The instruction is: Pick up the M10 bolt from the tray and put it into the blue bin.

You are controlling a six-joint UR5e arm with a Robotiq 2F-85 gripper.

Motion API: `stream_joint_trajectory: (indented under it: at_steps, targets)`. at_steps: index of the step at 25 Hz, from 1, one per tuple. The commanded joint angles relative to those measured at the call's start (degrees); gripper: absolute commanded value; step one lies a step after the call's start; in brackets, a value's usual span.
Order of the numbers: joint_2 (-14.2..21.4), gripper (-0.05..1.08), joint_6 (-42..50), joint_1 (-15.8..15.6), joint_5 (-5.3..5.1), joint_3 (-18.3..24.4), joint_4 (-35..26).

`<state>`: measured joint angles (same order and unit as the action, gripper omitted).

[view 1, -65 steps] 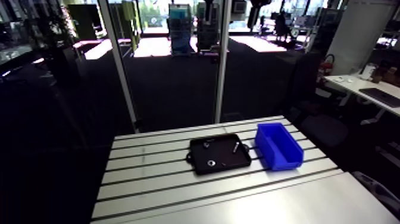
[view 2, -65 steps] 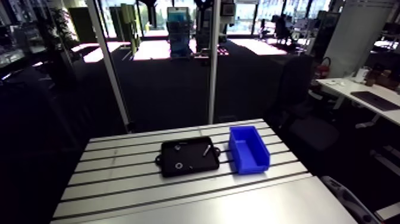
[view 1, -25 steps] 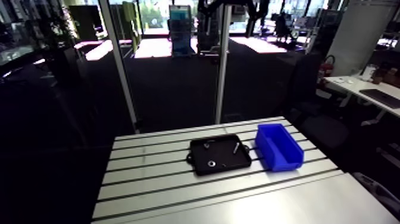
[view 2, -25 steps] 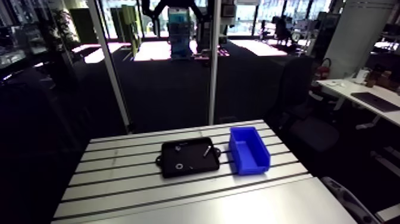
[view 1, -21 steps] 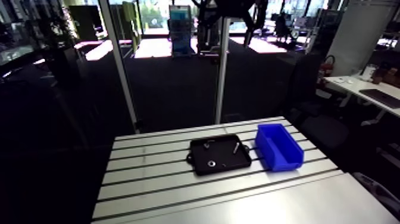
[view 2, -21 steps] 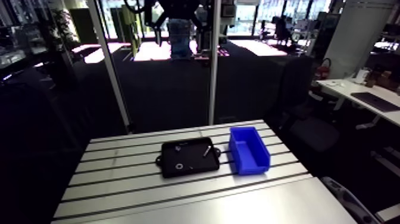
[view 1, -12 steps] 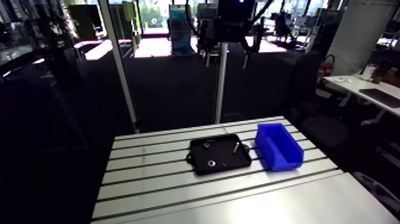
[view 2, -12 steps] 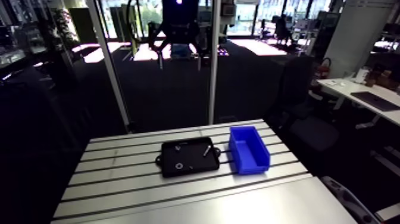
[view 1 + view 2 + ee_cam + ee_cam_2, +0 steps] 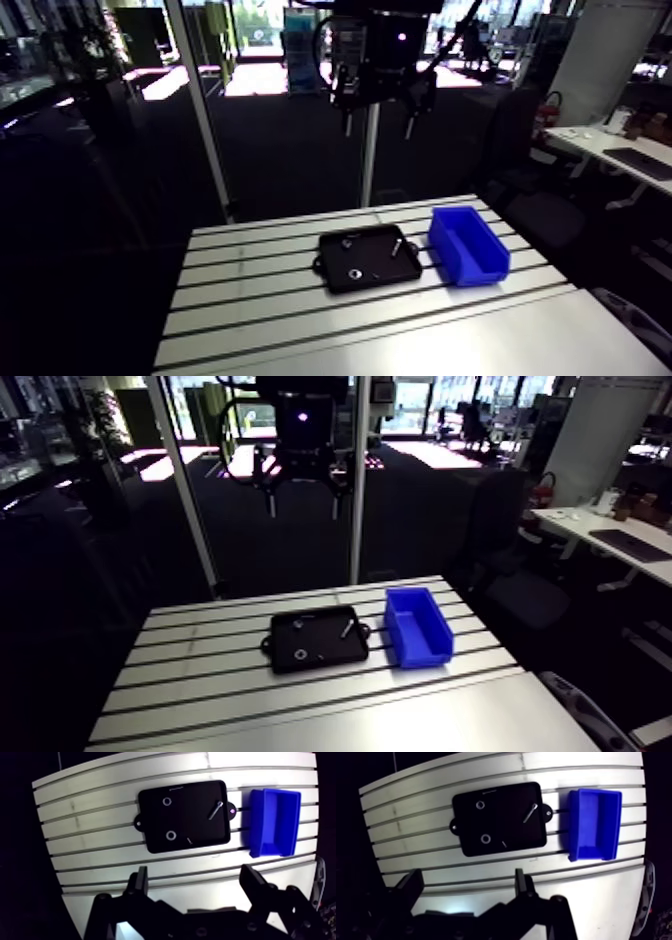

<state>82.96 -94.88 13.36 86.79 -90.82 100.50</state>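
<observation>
Gripper hangs high up, wrist vertical, pointing straight down. Fingers spread wide apart (both tips level in the arm view), gripping nothing.

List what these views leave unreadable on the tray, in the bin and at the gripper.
Bolt, wrist view: too small to confirm size or thread.
Two rings on the black tray: nuts or washers, too small to tell.
Blue bin, arm view: its walls hide part of the floor.
Gripper, wrist view: body dark, cut off by the edge.
</observation>
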Motion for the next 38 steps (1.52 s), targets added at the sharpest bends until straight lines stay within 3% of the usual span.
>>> stream_joint_trajectory:
  at_steps: [1, 8, 10, 13, 16, 20, 25, 32, 38]
  targets:
    - [0.0, 0.01, 0.1, 0.0, 0.0, -0.5, 0.4]
    - [0.0, 0.01, 1.3, 0.0, -0.09, -1.0, 0.4]
    - [0.0, 0.01, 2.4, 0.0, -0.35, -1.7, 2.3]
    - [-0.1, 0.01, 7.4, 0.1, 0.09, -2.6, 5.5]
    - [-0.2, 0.01, 10.5, 0.0, -0.44, -2.9, 7.0]
    - [-1.4, 0.01, 16.6, 0.3, 0.26, -3.3, 7.2]
    - [-2.1, 0.01, 25.8, 0.5, 0.35, -4.2, 7.9]
    - [-2.6, 0.01, 31.0, 1.6, 0.35, -5.8, 8.9]
    - [-4.1, 0.01, 31.0, 1.7, 1.23, -8.4, 13.3]
